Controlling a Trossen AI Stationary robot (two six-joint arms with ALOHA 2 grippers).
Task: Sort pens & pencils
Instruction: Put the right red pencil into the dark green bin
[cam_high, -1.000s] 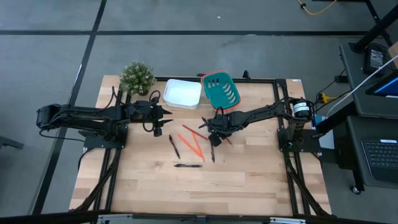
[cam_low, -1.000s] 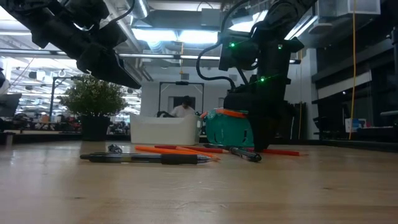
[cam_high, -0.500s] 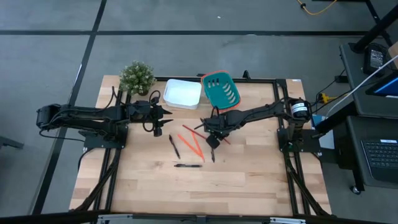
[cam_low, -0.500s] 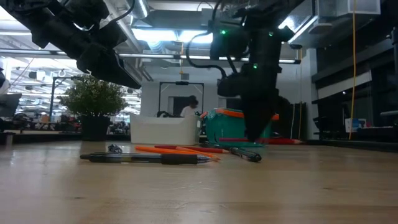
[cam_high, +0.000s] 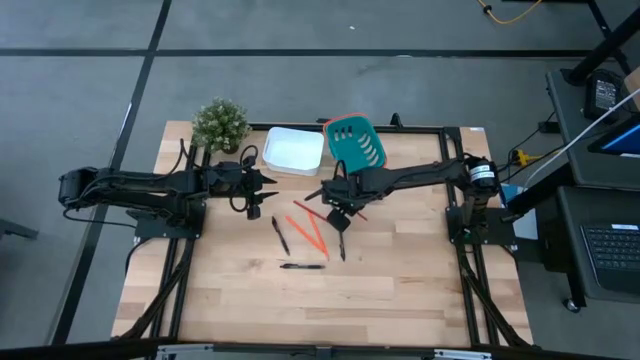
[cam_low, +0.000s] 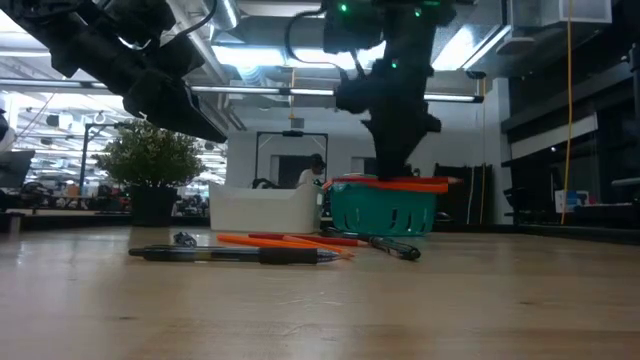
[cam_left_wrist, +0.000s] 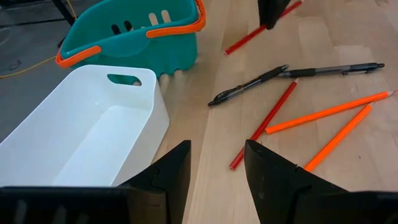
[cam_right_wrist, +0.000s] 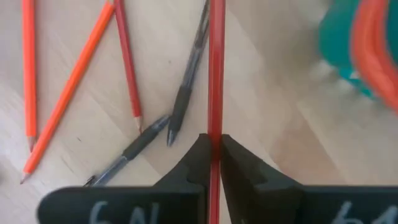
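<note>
Firmly in right tool (cam_right_wrist: 212, 152): red pencil (cam_right_wrist: 216, 68).

My overhead camera looks straight down; my low one faces twelve o'clock along the table (cam_high: 400, 290). Both wrist cameras look closely at the same pencils (cam_left_wrist: 323, 114).

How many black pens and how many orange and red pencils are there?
black pens: 4
orange and red pencils: 4, one of them in the right hand
total: 8
</note>
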